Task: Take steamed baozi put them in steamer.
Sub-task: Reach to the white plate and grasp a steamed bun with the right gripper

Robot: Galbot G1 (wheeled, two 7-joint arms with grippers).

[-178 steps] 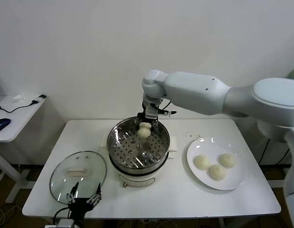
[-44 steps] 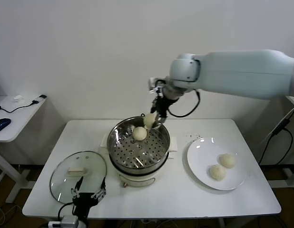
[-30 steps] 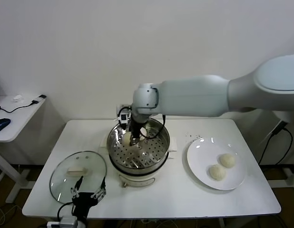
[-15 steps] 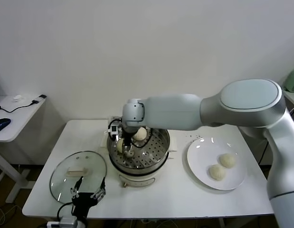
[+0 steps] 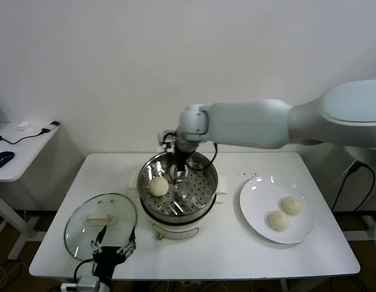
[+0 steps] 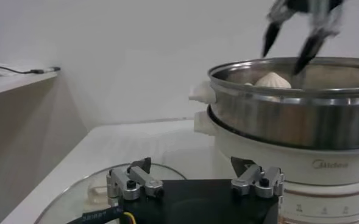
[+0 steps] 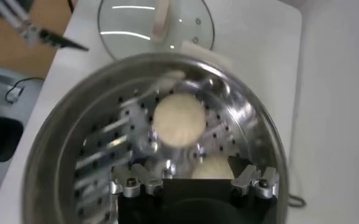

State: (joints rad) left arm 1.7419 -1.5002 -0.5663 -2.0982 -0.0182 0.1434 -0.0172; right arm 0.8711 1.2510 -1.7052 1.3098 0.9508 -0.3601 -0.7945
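While the right gripper (image 5: 177,172) hangs over the steamer (image 5: 177,193), its fingers (image 6: 272,33) stand spread and hold nothing.

- Steamer: steel basket with perforated floor, on a cream-white pot base, on the white table (image 5: 236,243); directly below the right fingers.
- Baozi, in steamer, two: one bun (image 7: 179,119) on the perforated floor, just beyond the right fingertips and apart from them; a second bun (image 7: 211,167) nearer the gripper body, partly hidden by it. In the head view only one bun (image 5: 158,186) shows clearly, to the left of the fingers.
- Baozi, on plate, two: buns (image 5: 291,205) and (image 5: 277,220), side by side on the white plate (image 5: 261,210), well to the right of the right fingers.
- Left gripper (image 5: 112,252): low at the table's front edge, fingers (image 6: 127,181) open, empty.
- Glass lid (image 5: 100,222): flat on the table, just beyond the left fingertips, beside the steamer.
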